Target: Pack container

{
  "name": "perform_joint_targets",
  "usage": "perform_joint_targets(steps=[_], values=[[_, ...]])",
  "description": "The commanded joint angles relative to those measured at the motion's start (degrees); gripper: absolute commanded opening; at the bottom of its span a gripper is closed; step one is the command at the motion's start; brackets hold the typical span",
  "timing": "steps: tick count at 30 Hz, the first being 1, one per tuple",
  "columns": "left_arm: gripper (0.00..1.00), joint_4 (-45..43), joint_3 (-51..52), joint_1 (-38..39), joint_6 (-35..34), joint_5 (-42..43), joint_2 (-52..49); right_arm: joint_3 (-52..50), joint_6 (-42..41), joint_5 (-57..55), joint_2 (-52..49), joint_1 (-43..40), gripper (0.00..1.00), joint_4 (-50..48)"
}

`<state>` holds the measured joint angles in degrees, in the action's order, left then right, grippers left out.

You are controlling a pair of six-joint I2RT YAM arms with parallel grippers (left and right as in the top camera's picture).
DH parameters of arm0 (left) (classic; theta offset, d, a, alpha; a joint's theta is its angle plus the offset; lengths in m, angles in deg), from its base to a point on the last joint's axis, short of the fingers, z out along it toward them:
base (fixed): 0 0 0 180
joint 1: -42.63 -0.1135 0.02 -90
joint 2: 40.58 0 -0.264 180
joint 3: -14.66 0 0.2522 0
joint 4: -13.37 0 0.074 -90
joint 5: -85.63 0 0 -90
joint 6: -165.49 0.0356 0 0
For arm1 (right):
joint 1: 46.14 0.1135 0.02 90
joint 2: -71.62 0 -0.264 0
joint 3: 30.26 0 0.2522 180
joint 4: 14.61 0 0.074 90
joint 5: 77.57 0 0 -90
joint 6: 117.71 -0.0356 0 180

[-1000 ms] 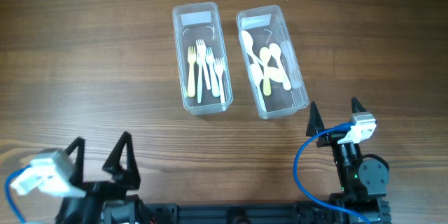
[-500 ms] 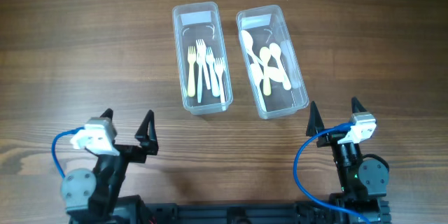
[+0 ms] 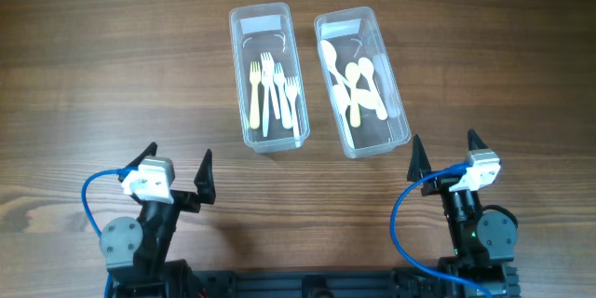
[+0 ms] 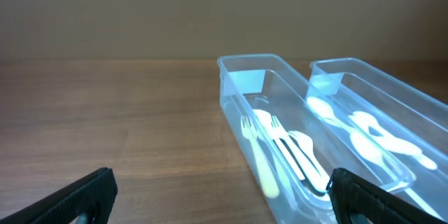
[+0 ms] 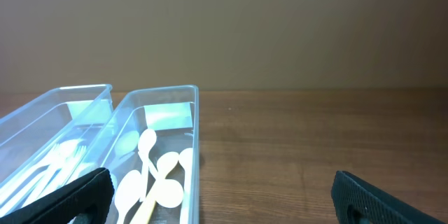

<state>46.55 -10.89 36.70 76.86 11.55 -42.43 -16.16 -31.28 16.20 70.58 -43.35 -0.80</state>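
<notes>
Currently held on the counter [image 3: 102, 65], four entries.

1. Fork bin [image 3: 262, 26]: clear, far middle of the counter. It holds a few forks [image 3: 273, 93] laid lengthwise, tines toward the far end. Contents and position are unchanged over the last second.

2. Spoon bin [image 3: 346, 28]: clear, just beside the fork bin on its right, with a narrow gap between them. It holds several spoons [image 3: 355, 84], loosely overlapped. Unchanged.

3. Left hand [image 3: 179, 154]: released, fingers [image 4: 82, 196] spread wide and grasping nothing. This is the one change. Within the last second it swings in from the near-left corner and turns to face the bins. It now sits at the near edge, well short of the fork bin, in a pose matching the other arm.

4. Right hand [image 3: 444, 140]: released, fingers [image 5: 70, 199] spread wide and grasping nothing. It sits at the near edge, short of the spoon bin, and has not moved.

Remark: no cutlery shows outside the bins, and both hands are empty and drawn back. The packing therefore looks finished, with the left arm settling into rest rather than starting a reach.
</notes>
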Motion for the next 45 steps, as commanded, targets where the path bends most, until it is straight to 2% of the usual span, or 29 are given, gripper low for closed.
perform_joint_targets(steps=[1,14,24,45], values=[[1.00,-2.1,3.5,0.3,1.4,-0.1,1.4,0.0,0.4,-0.8,0.4,-0.2,1.00,-0.2],[1.00,-6.6,7.6,0.3,1.5,-1.8,1.7,0.0,0.4,-0.8,0.5,-0.2,1.00,-0.2],[1.00,-15.0,10.8,0.3,1.4,-3.4,1.7,0.0,0.4,-0.8,0.5,-0.2,1.00,-0.2],[1.00,-17.6,11.5,0.3,1.4,-3.4,1.7,0.0,0.4,-0.8,0.5,-0.2,1.00,-0.2]])
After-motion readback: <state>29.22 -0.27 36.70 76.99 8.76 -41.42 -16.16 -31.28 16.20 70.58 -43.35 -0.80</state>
